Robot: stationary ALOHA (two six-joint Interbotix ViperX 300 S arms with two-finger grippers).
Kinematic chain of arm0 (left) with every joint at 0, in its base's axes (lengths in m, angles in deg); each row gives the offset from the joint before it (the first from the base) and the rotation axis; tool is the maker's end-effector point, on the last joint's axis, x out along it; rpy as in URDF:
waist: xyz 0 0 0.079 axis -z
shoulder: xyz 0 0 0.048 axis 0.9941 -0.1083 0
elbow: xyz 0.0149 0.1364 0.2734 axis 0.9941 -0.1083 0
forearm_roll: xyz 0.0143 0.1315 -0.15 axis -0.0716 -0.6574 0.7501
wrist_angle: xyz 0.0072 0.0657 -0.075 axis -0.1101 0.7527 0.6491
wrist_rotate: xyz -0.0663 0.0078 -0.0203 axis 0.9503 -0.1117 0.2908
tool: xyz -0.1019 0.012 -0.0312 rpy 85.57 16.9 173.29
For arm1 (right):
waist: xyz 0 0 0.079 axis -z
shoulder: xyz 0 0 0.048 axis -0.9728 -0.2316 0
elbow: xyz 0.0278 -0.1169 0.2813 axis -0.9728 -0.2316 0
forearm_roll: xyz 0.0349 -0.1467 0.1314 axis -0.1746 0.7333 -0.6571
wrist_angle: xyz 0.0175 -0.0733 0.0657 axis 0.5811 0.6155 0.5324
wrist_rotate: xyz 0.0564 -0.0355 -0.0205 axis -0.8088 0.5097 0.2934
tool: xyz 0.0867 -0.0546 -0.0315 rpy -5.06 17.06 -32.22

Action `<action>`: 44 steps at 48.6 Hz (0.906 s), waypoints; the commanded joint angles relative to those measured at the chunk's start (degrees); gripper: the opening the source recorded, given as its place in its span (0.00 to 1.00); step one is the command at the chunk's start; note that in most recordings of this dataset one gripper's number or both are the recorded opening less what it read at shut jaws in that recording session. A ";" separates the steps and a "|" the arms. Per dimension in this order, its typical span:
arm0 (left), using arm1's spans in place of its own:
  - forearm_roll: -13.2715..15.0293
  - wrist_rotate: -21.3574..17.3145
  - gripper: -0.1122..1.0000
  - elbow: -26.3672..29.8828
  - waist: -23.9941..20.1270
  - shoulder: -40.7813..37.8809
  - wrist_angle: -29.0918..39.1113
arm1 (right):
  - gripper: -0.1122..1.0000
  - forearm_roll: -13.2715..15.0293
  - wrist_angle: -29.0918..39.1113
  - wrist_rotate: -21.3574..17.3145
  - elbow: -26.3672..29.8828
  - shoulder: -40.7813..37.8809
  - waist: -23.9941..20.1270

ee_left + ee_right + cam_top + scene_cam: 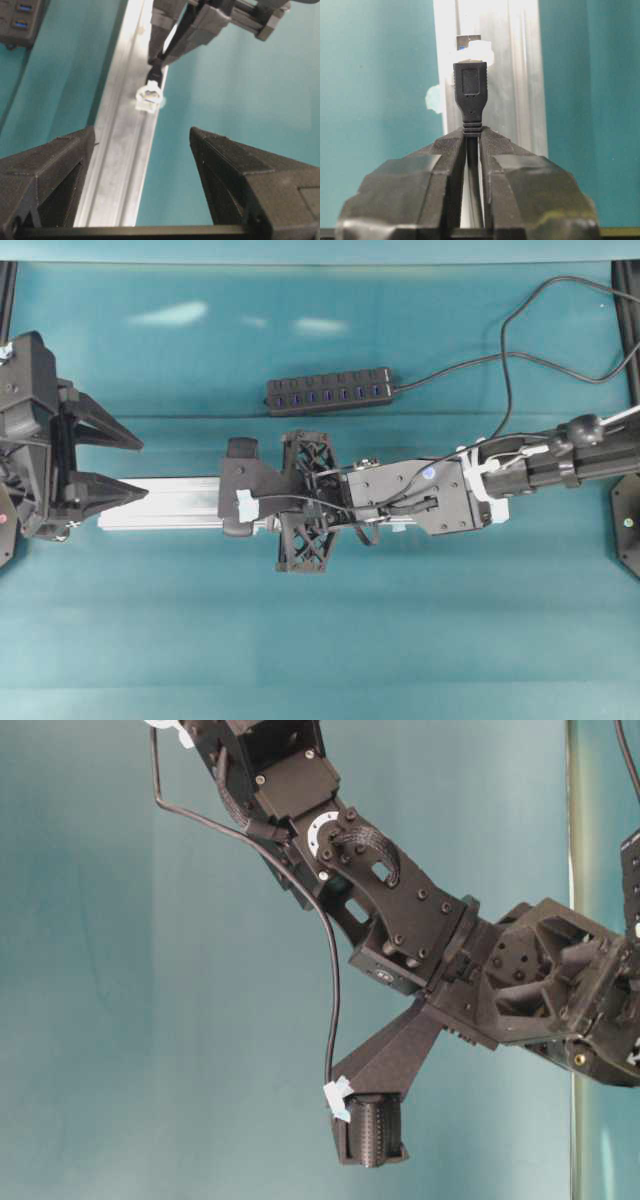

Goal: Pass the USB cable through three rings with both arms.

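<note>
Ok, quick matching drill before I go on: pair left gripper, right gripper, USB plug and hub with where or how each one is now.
Things:
1. left gripper
2. right gripper
3. USB plug
4. hub

States:
A. lying on the teal table beyond the rail
B. tip at a white ring
C. open, at the rail's end
D. shut on the cable

Pairs: 1-C, 2-D, 3-B, 4-A

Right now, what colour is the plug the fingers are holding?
Black, with a silvery metal tip; the USB cable plug shows best in the right wrist view.
</note>
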 commanded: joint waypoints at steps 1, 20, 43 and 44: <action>-0.18 0.00 0.84 0.62 -0.09 -0.09 -0.26 | 0.04 0.00 -0.62 0.53 0.79 1.14 -0.44; -0.18 0.18 0.84 0.70 -0.09 0.00 -0.62 | 0.04 0.09 -2.46 0.53 0.79 0.44 0.26; -0.18 0.18 0.84 0.62 0.00 -0.09 -0.70 | 0.04 -0.18 -3.34 0.53 0.44 -0.79 0.18; -0.18 0.18 0.84 0.62 -0.09 -0.09 -0.62 | 0.04 -0.09 -3.60 0.53 0.44 -0.79 0.26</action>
